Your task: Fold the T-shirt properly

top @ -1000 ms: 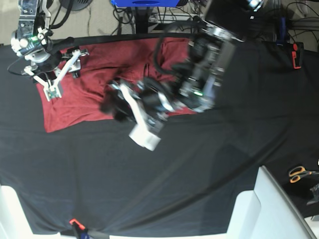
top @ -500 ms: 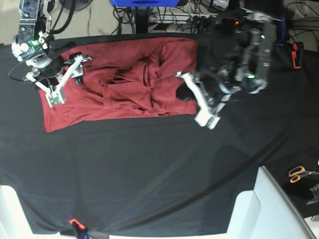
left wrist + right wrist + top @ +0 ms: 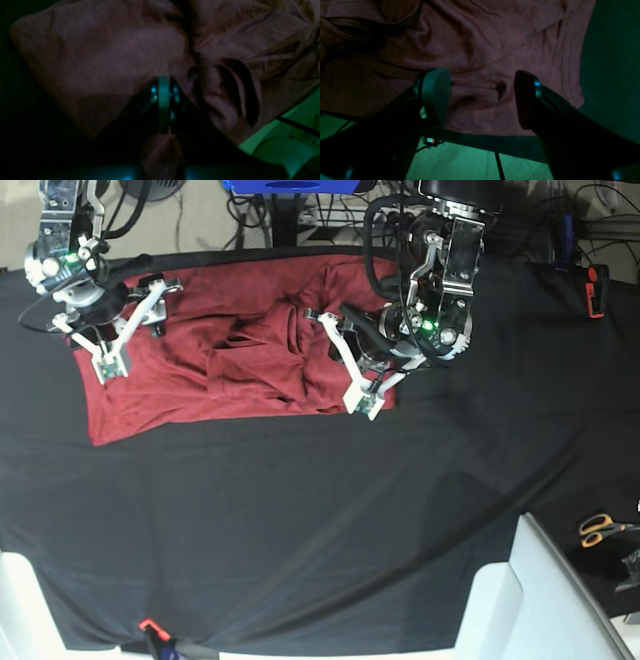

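The brick-red T-shirt (image 3: 200,380) lies crumpled on the black cloth at the table's far left, with bunched folds in its middle. My left gripper (image 3: 360,395) is over the shirt's right edge. In the left wrist view its fingers (image 3: 163,100) are pressed together, shut, above the T-shirt (image 3: 100,62), with no cloth visible between the tips. My right gripper (image 3: 130,325) hovers over the shirt's far-left part. Its jaws stand wide open in the right wrist view, and the right gripper (image 3: 482,97) has only wrinkled T-shirt (image 3: 495,37) below it.
The black table cloth (image 3: 300,530) stretches toward the near edge. Orange-handled scissors (image 3: 600,528) lie at the right edge beside a white box (image 3: 530,600). A red-and-black tool (image 3: 597,288) sits at the far right. Floor and cables (image 3: 470,160) lie just past the shirt's far edge.
My left arm swung from over the shirt's middle out to the right, then back to the shirt's right edge, and its jaws closed. The right gripper barely moved.
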Motion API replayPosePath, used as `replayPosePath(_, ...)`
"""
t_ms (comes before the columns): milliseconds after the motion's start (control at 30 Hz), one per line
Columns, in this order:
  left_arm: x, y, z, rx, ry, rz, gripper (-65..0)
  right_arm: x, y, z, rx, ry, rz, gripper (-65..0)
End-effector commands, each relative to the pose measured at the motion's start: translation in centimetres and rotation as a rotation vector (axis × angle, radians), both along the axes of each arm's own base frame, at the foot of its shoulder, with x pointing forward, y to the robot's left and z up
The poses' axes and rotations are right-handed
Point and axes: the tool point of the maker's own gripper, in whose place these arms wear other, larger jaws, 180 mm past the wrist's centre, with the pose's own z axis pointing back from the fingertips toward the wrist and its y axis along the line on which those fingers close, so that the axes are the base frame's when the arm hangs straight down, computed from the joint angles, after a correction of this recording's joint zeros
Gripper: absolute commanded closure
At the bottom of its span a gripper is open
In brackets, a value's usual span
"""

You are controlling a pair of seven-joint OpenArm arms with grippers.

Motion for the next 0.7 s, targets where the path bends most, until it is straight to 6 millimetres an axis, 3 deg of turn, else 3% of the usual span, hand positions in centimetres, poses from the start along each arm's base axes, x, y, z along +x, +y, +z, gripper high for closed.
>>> replayPosePath(0, 1.5, 0.0, 1.3, -0.019, -0.054, 0.025, 0.0, 0.6, -0.2, 0.7, 0.002, -0.035, -0.003, -38.3)
replayPosePath(133, 2.2, 1.1, 1.4, 0.008, -0.046, 0.127, 0.0, 0.6, -0.2, 0.7, 0.002, -0.035, -0.003, -38.3)
replayPosePath(233, 1.9, 0.7, 1.0, 0.001, -0.032, 0.119, 0.0, 0.6, -0.1, 0.7, 0.003, -0.035, -0.001, -38.3)
replayPosePath(667, -1.0, -6.6, 0.4, -0.036, 0.007, -0.104, 0.0, 0.6, -0.2, 0.7, 0.002, -0.035, -0.003, -38.3)
